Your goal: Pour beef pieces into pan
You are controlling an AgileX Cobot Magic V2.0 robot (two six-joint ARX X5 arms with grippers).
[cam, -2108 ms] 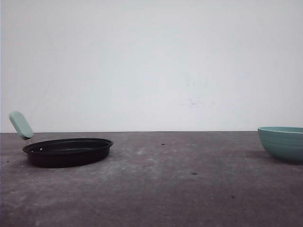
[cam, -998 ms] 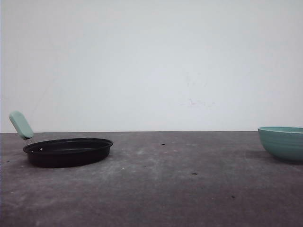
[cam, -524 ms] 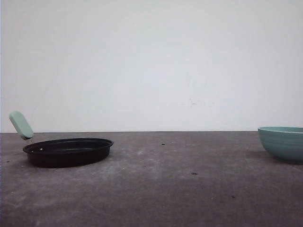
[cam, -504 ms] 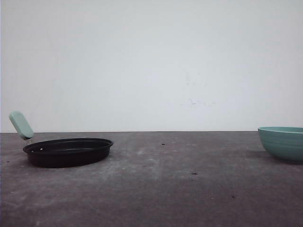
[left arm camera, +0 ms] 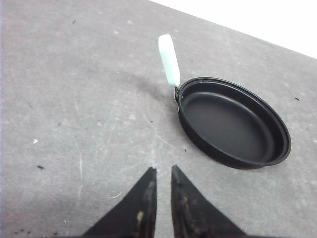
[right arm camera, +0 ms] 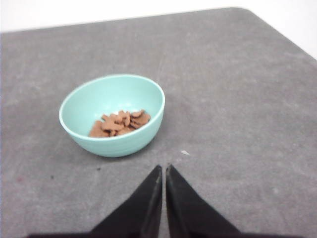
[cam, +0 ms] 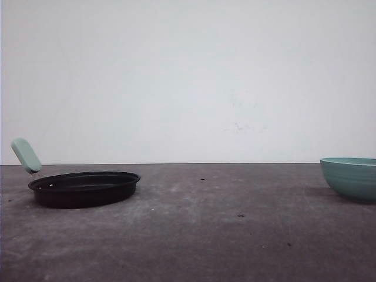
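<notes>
The black pan (cam: pixel 84 189) sits at the left of the table, its mint-green handle (cam: pixel 26 155) raised at its left. In the left wrist view the pan (left arm camera: pixel 233 121) has nothing in it and lies ahead of my left gripper (left arm camera: pixel 162 169), which is shut with only a thin slit between the fingers and hangs above bare table. The beef pieces (right arm camera: pixel 120 124) lie in a heap inside a teal bowl (right arm camera: pixel 124 144), just ahead of my right gripper (right arm camera: pixel 164 167), which is shut on nothing. The same bowl (cam: pixel 352 176) stands at the table's right edge in the front view.
The grey table (cam: pixel 223 235) stretches wide and bare between pan and bowl. A white wall (cam: pixel 188 76) rises behind its far edge. The table's rounded far corner (right arm camera: pixel 242 10) shows beyond the bowl.
</notes>
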